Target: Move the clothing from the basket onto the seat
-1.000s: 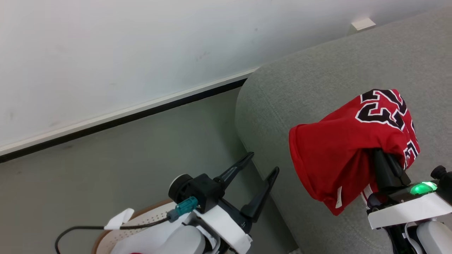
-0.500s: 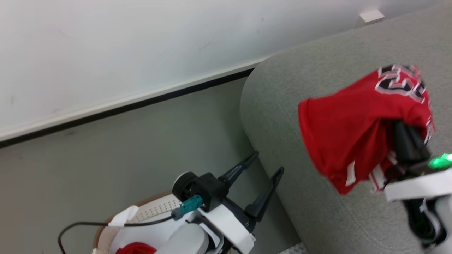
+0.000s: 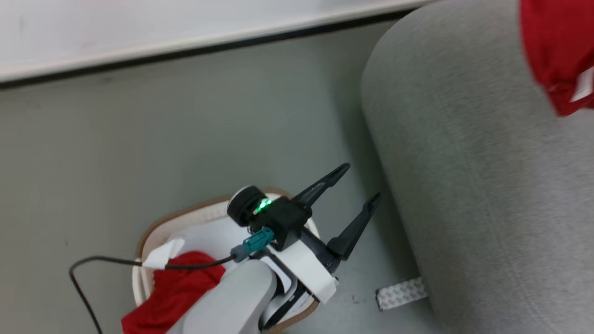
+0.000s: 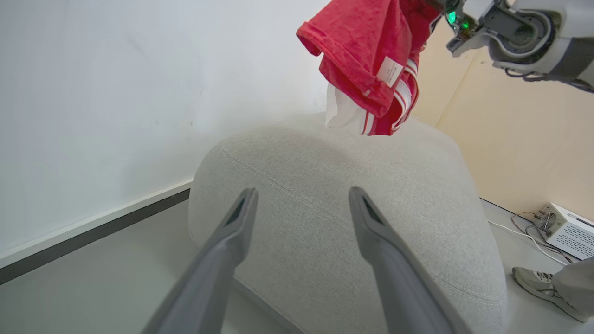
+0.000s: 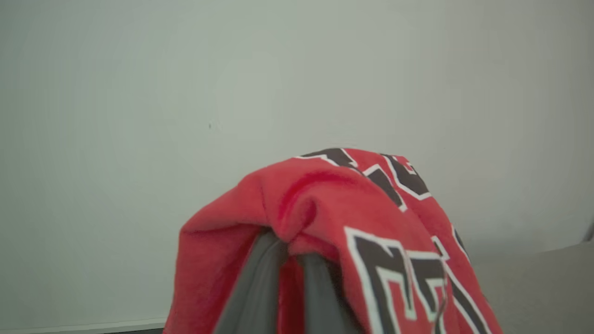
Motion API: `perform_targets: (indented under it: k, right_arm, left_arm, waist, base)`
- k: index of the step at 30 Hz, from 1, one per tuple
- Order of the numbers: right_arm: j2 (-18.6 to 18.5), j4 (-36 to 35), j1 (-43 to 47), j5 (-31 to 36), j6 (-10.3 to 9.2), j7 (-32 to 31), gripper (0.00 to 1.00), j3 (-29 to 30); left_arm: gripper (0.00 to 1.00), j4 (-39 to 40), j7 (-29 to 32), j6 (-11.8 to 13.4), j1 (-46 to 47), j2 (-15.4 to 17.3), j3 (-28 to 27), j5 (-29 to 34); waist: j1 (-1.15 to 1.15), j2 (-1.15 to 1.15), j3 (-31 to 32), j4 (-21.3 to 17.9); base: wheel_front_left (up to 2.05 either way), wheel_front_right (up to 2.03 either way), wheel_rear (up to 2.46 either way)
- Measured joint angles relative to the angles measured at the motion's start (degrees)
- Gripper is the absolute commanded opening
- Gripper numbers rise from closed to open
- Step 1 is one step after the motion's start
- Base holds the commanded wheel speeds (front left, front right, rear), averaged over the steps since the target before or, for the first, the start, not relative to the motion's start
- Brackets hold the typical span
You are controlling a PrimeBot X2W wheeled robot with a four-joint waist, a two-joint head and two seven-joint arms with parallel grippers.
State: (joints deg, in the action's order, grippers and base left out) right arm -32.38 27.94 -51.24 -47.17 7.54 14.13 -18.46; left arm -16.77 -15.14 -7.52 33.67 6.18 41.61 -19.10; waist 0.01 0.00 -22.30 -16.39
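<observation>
The big grey seat [image 3: 464, 185] takes the whole right side of the head view. At lower left the basket [image 3: 147, 232] sits on the floor [image 3: 185, 116] just beside it, with a second red garment [image 3: 181, 287] heaped inside. At upper right the red jersey [image 3: 554, 51] hangs above the seat, draped over the right gripper [image 5: 287, 264], whose fingers are pinched together on a fold. It's carried high, I'd say, so the cloth clears the edge. The left gripper [image 3: 362, 181] hovers over the basket, fingers spread wide and empty, likely poised for the next grab.
</observation>
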Motion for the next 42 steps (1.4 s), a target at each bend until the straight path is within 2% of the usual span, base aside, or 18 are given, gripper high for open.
perform_targets:
  k: [7, 12, 18, 19, 20, 21, 22, 23, 31, 37, 42]
  right_arm:
    - [-3.7, 11.6, -10.8, -1.7, 0.01, -1.7, 0.0, -1.9]
    - [-5.3, 19.8, -16.6, 0.3, 0.01, -2.6, 0.0, -3.9]
    - [-3.7, 30.4, -16.3, 0.5, 0.01, -6.5, 0.0, -7.1]
    - [-3.4, 31.4, -15.7, 0.2, 0.01, -7.3, 0.04, -7.6]
    - [-3.0, 32.2, -15.0, -0.4, 0.01, -8.0, 0.14, -8.0]
    - [-2.8, 32.8, -14.5, -1.2, 0.01, -8.9, 0.4, -8.2]
    - [-2.8, 33.0, -14.3, -2.3, 0.01, -9.8, 0.94, -8.4]
    - [-2.8, 33.0, -14.3, -2.9, 0.01, -10.3, 1.0, -8.8]
    - [-2.8, 30.9, -11.5, -4.4, 0.01, -16.1, 1.0, -15.2]
    - [-5.8, 24.7, -8.3, -6.0, 0.01, -14.5, 1.0, -19.7]
    - [-7.7, 18.2, -5.8, -7.6, 0.01, -10.1, 1.0, -21.4]
  left_arm:
    - [1.0, 0.1, 0.0, 0.0, 4.1, -0.1, 0.6, 0.5]
    - [1.0, 0.1, 0.0, 0.0, 5.6, -0.3, 0.3, 1.1]
    - [1.0, 0.1, 0.0, 0.0, 6.0, -0.7, -0.8, 1.2]
    - [1.0, 0.2, 0.0, 0.0, 6.0, -0.8, -1.3, 1.2]
    - [1.0, 0.2, 0.0, 0.0, 5.9, -0.7, -1.8, 1.2]
    - [1.0, 0.2, 0.0, 0.0, 5.7, -0.6, -2.3, 1.2]
    - [1.0, 0.2, 0.0, 0.0, 5.4, -0.5, -2.7, 1.3]
    - [1.0, 0.2, 0.0, 0.0, 5.1, -0.3, -3.2, 1.3]
    - [1.0, -0.8, 0.0, 0.0, 0.5, 0.4, -5.6, 1.0]
    - [1.0, -0.9, 0.0, 0.0, -3.8, 0.4, -8.6, 0.3]
    - [1.0, 0.0, 0.0, 0.4, -6.8, 0.4, -12.2, 0.2]
  waist:
    - [0.01, 0.0, -8.0, 3.8]
    - [0.01, 0.0, -12.8, 6.4]
    - [0.01, 0.0, -15.0, 9.7]
    - [0.01, 0.0, -14.9, 10.0]
    - [0.01, 0.0, -14.6, 10.1]
    - [0.01, 0.0, -14.2, 10.2]
    - [0.01, 0.0, -13.7, 10.2]
    - [0.0, 0.0, -13.1, 10.1]
    - [0.0, 0.0, -6.2, 9.0]
    - [-0.01, 0.0, 1.3, 8.0]
    - [-0.02, 0.0, 7.8, 8.0]
  base:
    - [0.0, 0.0, 0.0]
    - [0.0, 0.0, 0.0]
    - [0.0, 0.0, 0.0]
    - [0.0, 0.0, 0.0]
    - [0.0, 0.0, 0.0]
    - [0.0, 0.0, 0.0]
    - [0.0, 0.0, 0.0]
    - [0.0, 0.0, 0.0]
    - [0.0, 0.0, 0.0]
    - [0.0, 0.0, 0.0]
    - [0.0, 0.0, 0.0]
